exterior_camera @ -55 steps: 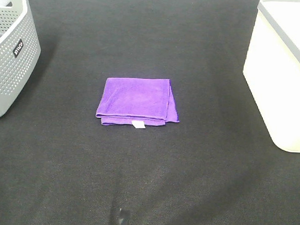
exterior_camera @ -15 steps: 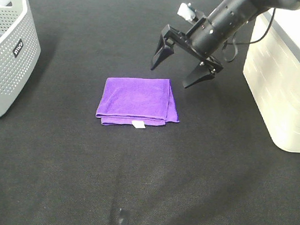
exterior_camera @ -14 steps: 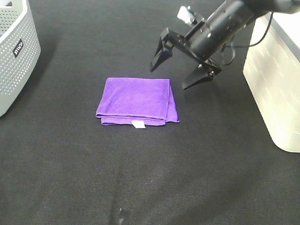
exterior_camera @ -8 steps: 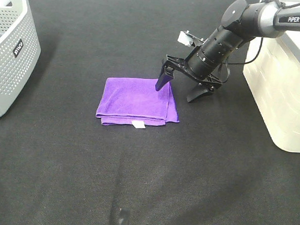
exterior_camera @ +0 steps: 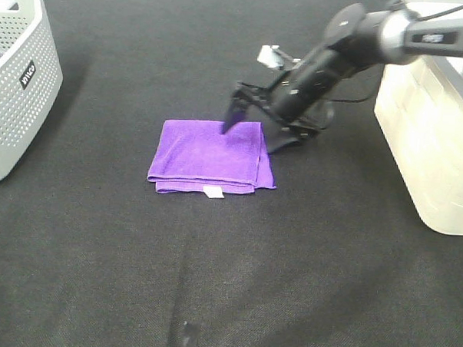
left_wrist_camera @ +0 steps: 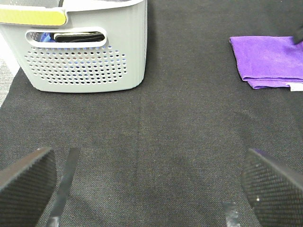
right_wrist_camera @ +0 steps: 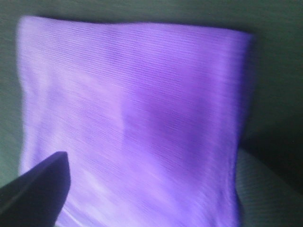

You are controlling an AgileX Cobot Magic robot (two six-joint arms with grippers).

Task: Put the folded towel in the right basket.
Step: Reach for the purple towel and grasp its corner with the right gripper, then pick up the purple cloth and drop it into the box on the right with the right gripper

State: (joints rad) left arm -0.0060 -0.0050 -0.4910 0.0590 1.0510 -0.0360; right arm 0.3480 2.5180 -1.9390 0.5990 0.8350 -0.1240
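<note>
The folded purple towel (exterior_camera: 208,155) lies flat on the dark table, with a small white tag at its front edge. My right gripper (exterior_camera: 252,134) is open and low over the towel's far right corner, one finger above the far edge and the other just off the right edge. In the right wrist view the towel (right_wrist_camera: 137,109) fills the frame, with one dark fingertip (right_wrist_camera: 40,187) over it. The white right basket (exterior_camera: 425,136) stands at the right edge. My left gripper (left_wrist_camera: 149,189) is open and empty, far from the towel (left_wrist_camera: 270,61).
A grey perforated basket (exterior_camera: 16,79) stands at the left edge; in the left wrist view it (left_wrist_camera: 90,56) holds some dark and blue items. Dark table cloth (exterior_camera: 227,281) spreads in front of the towel.
My right arm came in from the back right, dropped down and moved left. Its open gripper went from above and behind the towel to low over the towel's far right corner.
</note>
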